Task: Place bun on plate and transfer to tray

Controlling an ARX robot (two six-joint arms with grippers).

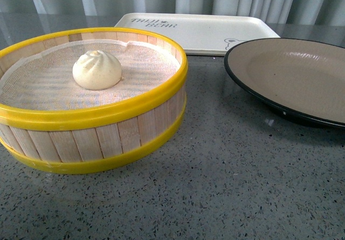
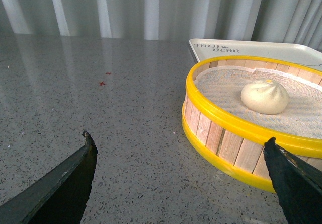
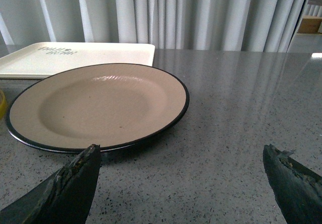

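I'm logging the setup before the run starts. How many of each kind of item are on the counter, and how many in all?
Bun: 1
Steamer basket: 1
Plate: 1
Tray: 1
Total: 4

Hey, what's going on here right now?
Nothing is being held yet. The bun sits on the cloth liner inside the yellow-rimmed steamer basket. The plate stands empty to the basket's right, and the tray lies behind them with nothing visible on it. The left gripper is open, facing the basket; the right gripper is open, facing the plate.
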